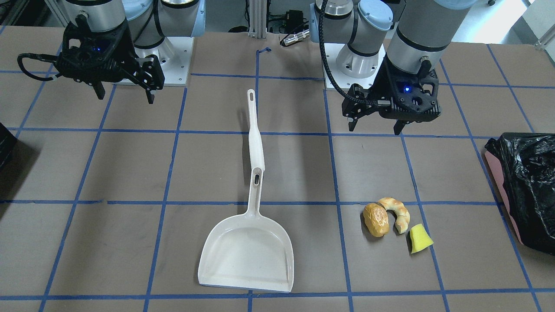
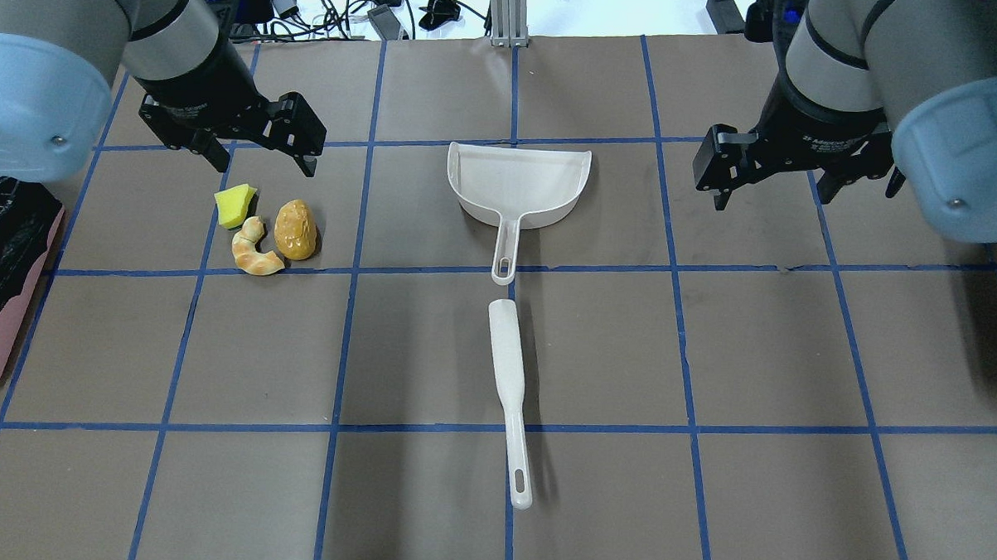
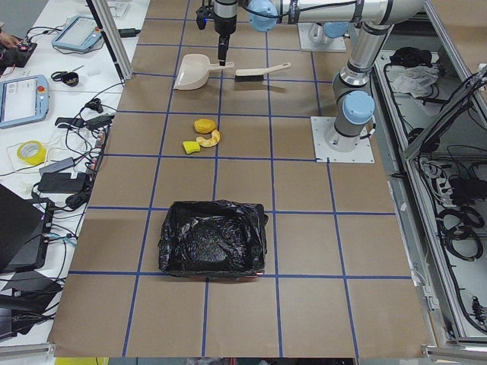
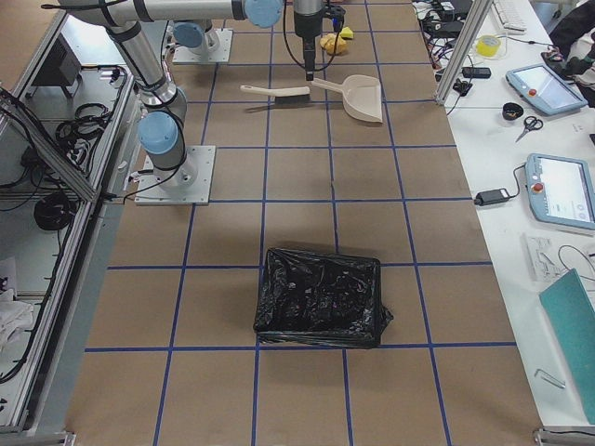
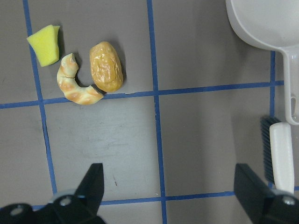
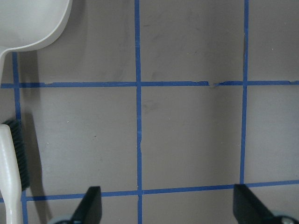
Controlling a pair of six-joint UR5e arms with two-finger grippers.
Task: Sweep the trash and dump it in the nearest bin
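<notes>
The trash lies together on the table: a bread roll [image 2: 295, 230], a croissant [image 2: 255, 251] and a yellow wedge [image 2: 234, 205]; all three also show in the left wrist view, the roll [image 5: 106, 66] among them. The pinkish bin [image 2: 1, 271] with its black bag stands at the table's left end, also seen in the front view [image 1: 527, 186]. My left gripper [image 2: 266, 166] hovers open and empty just beyond the trash. My right gripper [image 2: 773, 198] hovers open and empty, right of the dustpan.
A white dustpan [image 2: 518, 184] lies mid-table, mouth away from me. A white brush [image 2: 507, 380] lies in line with its handle, nearer me. A second black-bagged bin [image 4: 321, 297] stands at the table's right end. Blue tape lines grid the brown table.
</notes>
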